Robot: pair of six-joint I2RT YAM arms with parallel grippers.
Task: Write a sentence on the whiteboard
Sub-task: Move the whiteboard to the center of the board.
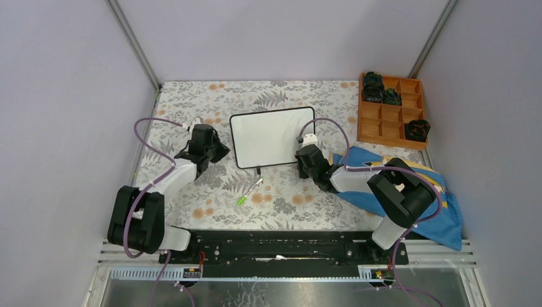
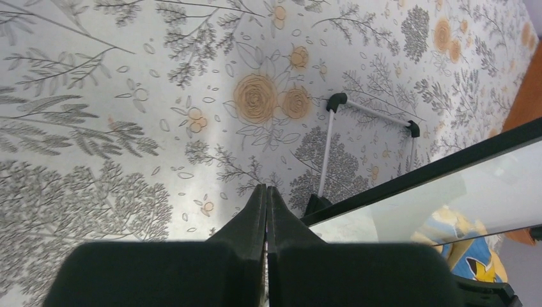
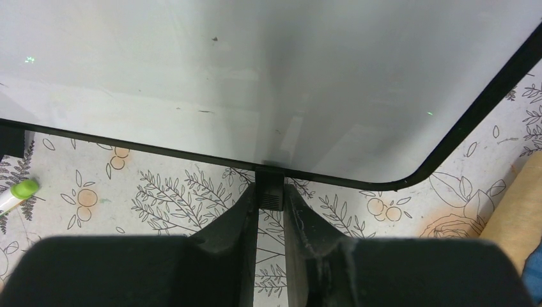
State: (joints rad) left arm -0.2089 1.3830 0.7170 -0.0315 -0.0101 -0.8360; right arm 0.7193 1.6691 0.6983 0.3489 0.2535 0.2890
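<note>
Centre of the top view: whiteboard [image 1: 271,136] stands blank on the table [image 1: 192,102]. Its bottom-edge foot is clamped in the right pincer [image 3: 270,199]. The left pincer [image 2: 266,192] is clenched empty near the board's edge; marker [image 3: 15,194] cut off at frame left.

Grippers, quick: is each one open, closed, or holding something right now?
Left gripper: closed, holding nothing.
Right gripper: closed on a foot of the whiteboard.

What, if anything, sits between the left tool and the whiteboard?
Nothing visible. The left tool, shut, is close beside the whiteboard at its left edge, with only bare flowered tablecloth between them. The green marker lies on the cloth in front of the board, off that path.
</note>
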